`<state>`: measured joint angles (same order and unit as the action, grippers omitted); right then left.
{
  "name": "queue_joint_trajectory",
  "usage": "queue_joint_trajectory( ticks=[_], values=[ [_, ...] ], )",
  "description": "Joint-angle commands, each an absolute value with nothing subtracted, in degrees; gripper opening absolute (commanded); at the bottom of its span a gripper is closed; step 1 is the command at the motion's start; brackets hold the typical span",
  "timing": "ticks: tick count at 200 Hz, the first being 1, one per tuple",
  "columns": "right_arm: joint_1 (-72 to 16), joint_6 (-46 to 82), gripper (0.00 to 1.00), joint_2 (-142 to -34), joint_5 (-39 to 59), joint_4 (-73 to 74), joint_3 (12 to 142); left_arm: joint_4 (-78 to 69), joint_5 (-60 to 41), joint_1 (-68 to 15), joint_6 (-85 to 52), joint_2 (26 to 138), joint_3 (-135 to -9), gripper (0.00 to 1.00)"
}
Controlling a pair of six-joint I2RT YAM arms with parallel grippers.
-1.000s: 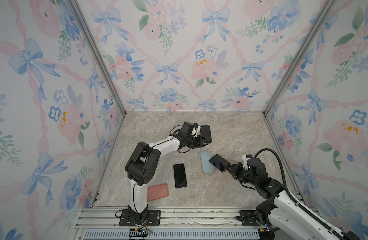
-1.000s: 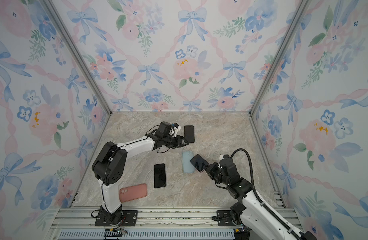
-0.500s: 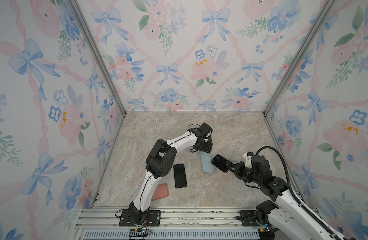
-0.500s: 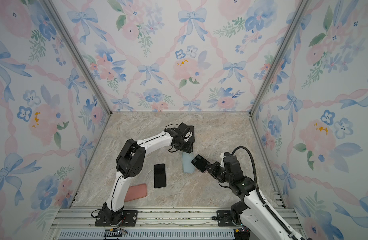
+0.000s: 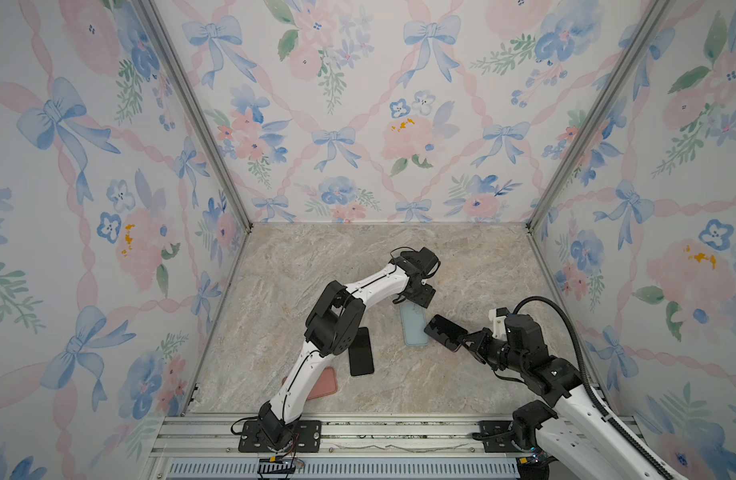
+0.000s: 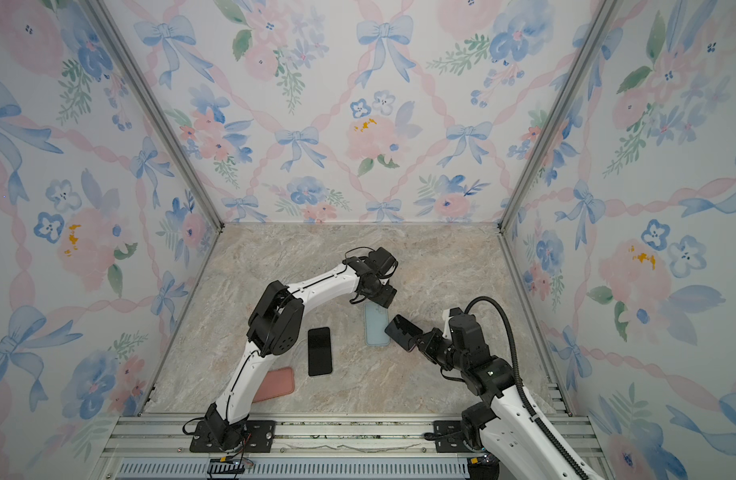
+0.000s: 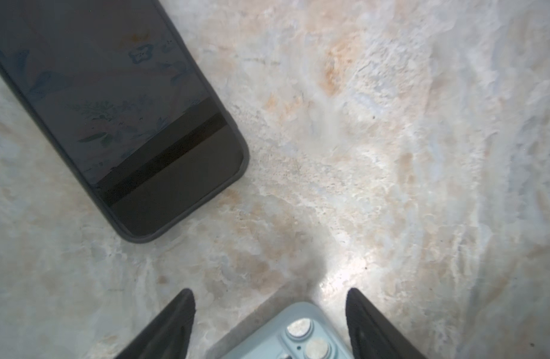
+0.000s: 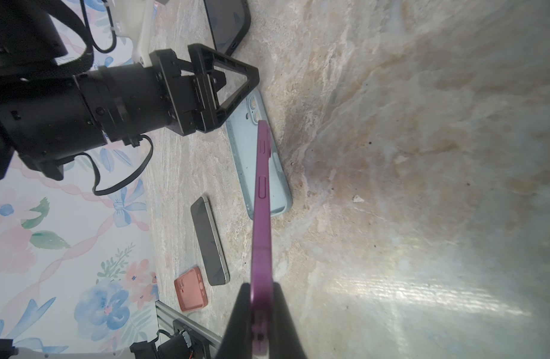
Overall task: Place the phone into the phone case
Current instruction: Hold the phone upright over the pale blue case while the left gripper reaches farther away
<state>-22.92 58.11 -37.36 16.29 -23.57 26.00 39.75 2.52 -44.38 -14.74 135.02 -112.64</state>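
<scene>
**Change from the earlier frames.** One second ago the left claw (image 7: 269, 292) was raised, empty, beside a dark cased phone (image 7: 118, 118) near the back of the worktop (image 5: 316, 257). That phone still lies flat on the worktop, screen up. The left claw is empty, with its jaws spread wide over the camera-cutout end of the light-blue case (image 5: 414, 328). The right claw (image 8: 260, 289) has barely moved. It stays clamped on one end of the purple-edged phone (image 8: 263, 202), held tilted in the air, screen up, just beside the light-blue case.

**Task items.** The light-blue case lies flat at mid-worktop with its open side up and a raised rim. Marble shows through its round lens holes. The bare black phone (image 5: 361, 351) lies screen up near the case, on the left arm's side. A salmon case (image 5: 327, 384) lies near the front edge, partly under the left arm.
</scene>
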Motion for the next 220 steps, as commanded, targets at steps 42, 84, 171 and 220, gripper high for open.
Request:
queue_joint_trajectory(
  ticks=[42, 84, 171, 220],
  values=[
    [-23.0, 56.7, 0.00, -38.0, 17.5, -21.7, 29.4, 42.8, 8.8, -44.8, -13.4, 134.5, -109.9, 0.67],
    [-24.4, 56.9, 0.00, -39.0, 17.1, -20.7, 29.5, 42.7, 10.0, -43.9, -15.6, 132.3, -105.6, 0.60],
    [-28.3, 56.5, 0.00, -43.3, 17.3, -17.6, 30.8, 39.2, -5.2, -37.5, -24.8, 123.7, -90.9, 0.61],
    [-29.0, 57.3, 0.00, -45.2, 19.4, -14.4, 30.7, 30.5, -17.0, -34.8, -29.4, 115.9, -79.3, 0.70]
  ],
)
